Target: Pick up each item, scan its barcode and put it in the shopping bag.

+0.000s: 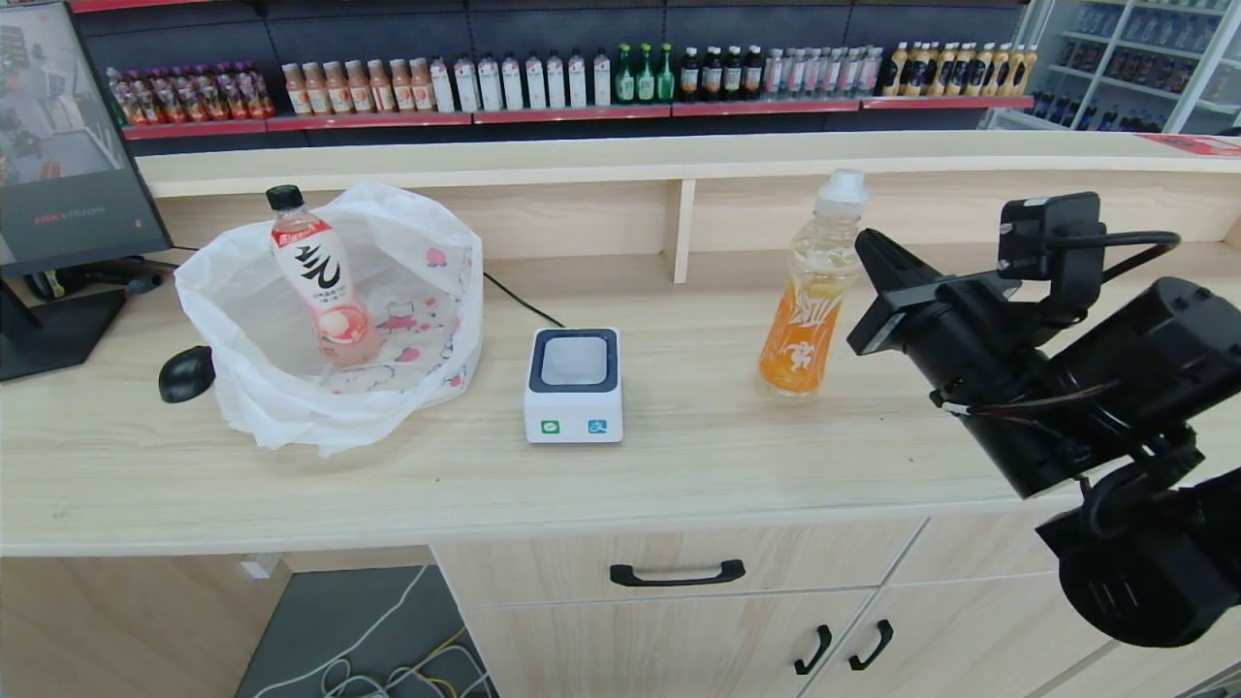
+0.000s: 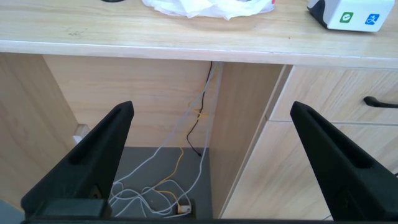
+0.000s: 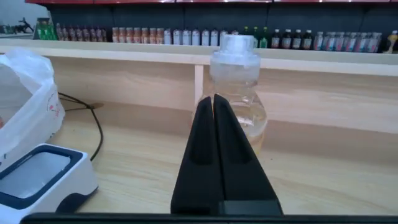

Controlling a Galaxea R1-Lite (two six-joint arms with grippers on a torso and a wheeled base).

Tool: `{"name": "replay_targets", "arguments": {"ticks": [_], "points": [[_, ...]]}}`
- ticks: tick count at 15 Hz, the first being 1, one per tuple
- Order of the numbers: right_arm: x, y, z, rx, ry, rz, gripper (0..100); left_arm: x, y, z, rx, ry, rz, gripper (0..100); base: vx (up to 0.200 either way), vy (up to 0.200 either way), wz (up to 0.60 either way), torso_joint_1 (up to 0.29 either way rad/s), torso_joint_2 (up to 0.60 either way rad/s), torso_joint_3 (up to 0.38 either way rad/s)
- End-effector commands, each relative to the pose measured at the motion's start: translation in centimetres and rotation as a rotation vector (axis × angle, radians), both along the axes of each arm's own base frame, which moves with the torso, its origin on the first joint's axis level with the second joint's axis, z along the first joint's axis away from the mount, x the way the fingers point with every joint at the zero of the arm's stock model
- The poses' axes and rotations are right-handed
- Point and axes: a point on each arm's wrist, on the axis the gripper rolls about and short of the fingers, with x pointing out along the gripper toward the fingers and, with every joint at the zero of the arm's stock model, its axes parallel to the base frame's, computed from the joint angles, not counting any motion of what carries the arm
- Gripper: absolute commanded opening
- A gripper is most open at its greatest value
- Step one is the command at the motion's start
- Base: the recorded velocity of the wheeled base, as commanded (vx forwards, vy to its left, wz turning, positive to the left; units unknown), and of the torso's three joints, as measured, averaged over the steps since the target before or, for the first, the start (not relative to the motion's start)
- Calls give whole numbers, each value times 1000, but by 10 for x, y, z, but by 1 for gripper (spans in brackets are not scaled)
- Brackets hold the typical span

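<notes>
- left gripper [image 2: 211,107]: fingers spread wide, holding nothing, in front of the counter [image 1: 776,456] edge;
- shopping bag [image 1: 291,417]: left of the frame, pink bottle [image 1: 318,281] leaning inside;
- scanner [image 1: 574,383]: centre;
- orange bottle [image 1: 812,291]: upright, right of centre;
- right gripper [image 1: 866,242]: fingers pressed together, empty, just beside the orange bottle.

Shop checkout, red-edged shelves [image 1: 572,114] lined with bottled drinks [image 1: 543,79] along the back wall, wooden surface [image 1: 698,436] carrying a barcode scanner [image 1: 574,385], a monitor [image 1: 58,145], a shopping bag [image 1: 291,397]
</notes>
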Motion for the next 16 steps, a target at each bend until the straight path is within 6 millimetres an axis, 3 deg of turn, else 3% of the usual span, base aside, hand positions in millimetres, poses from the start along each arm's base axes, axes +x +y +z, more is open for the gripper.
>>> {"name": "replay_targets", "arguments": {"ticks": [1, 5, 10, 11, 16], "points": [[-14, 0, 15, 19, -42, 19, 0, 0, 0, 0, 0, 0, 0, 100, 0, 0, 0, 0, 0, 0], [-20, 4, 16, 0, -50, 31, 0, 0, 0, 0, 0, 0, 0, 100, 0, 0, 0, 0, 0, 0], [-28, -2, -7, -23, 45, 40, 0, 0, 0, 0, 0, 0, 0, 100, 0, 0, 0, 0, 0, 0], [-22, 0, -8, -8, 50, 45, 100, 0, 0, 0, 0, 0, 1, 100, 0, 0, 0, 0, 0, 0], [-5, -6, -6, -7, 154, 40, 100, 0, 0, 0, 0, 0, 0, 100, 0, 0, 0, 0, 0, 0]]}}
